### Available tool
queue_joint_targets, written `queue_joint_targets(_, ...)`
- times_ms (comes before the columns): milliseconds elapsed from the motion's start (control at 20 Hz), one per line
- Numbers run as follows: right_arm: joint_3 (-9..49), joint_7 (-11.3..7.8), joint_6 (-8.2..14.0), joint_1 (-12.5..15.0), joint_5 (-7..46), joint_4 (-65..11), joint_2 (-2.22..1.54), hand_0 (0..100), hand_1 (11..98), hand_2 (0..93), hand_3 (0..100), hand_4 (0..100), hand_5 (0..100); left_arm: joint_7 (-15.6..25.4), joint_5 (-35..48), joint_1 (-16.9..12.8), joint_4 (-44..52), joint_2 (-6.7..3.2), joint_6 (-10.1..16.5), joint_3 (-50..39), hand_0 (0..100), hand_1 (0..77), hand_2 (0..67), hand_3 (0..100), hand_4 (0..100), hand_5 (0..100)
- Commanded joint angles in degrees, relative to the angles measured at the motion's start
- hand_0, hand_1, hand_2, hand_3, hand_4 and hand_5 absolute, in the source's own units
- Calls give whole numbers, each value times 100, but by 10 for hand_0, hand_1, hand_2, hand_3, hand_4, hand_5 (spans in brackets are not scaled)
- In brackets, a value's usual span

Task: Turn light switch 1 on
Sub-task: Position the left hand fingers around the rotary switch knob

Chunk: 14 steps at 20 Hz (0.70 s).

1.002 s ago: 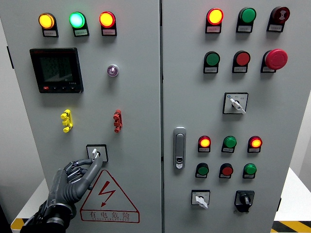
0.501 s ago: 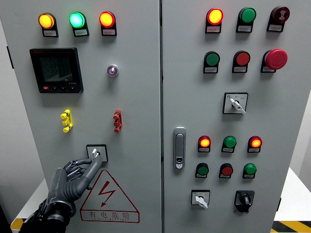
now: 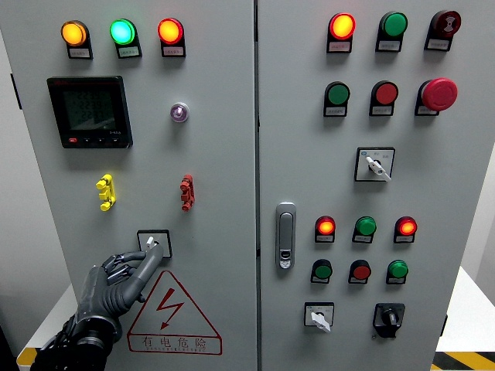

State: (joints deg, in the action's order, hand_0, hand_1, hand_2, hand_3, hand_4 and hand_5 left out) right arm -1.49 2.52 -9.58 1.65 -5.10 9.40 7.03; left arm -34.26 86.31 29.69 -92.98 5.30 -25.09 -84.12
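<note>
Now left hand curled, index fingertip touching rotary switch, holding nothing.

The left hand reaches up the grey cabinet door, one extended finger touching the rotary switch just above the warning triangle.

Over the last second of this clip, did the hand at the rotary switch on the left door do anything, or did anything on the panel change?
Very little. The left hand barely moved, its extended finger staying against the rotary switch on the left door. The switch's white knob shows no visible turn. All indicator lamps and the other switches look as they did. The right hand is out of view.
</note>
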Motion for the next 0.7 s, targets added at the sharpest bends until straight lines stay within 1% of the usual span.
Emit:
queue_joint_targets(0,0,3,0,-6,0,0,0,0,225,0,110,230,147,-11,0,10,8,-3,-14,1,0,666,483,867,1000,802)
queue_joint_targets(251,0,3,0,2,0,0,0,0,225,0,111,230,147,-20,0,89,43,6,-14,10,0,660,498,881,1000,812)
queue_joint_targets(301,0,-6,0,2,0,0,9,0,225,0,110,230,147,-28,0,98,70,6,-14,1,0,659,501,883,1000,813)
queue_joint_targets(351,0,-6,0,-6,0,0,0,0,225,0,110,230,147,-28,0,107,70,6,-14,10,0,659,502,885,1000,814)
queue_joint_targets(501,0,-6,0,-6,0,0,0,0,225,0,109,230,147,-37,9,98,79,6,-110,36,0,661,506,888,1000,817)
queue_joint_targets(651,0,3,0,2,0,0,0,0,225,0,110,230,147,-116,0,107,70,15,-119,54,0,665,513,893,1000,827)
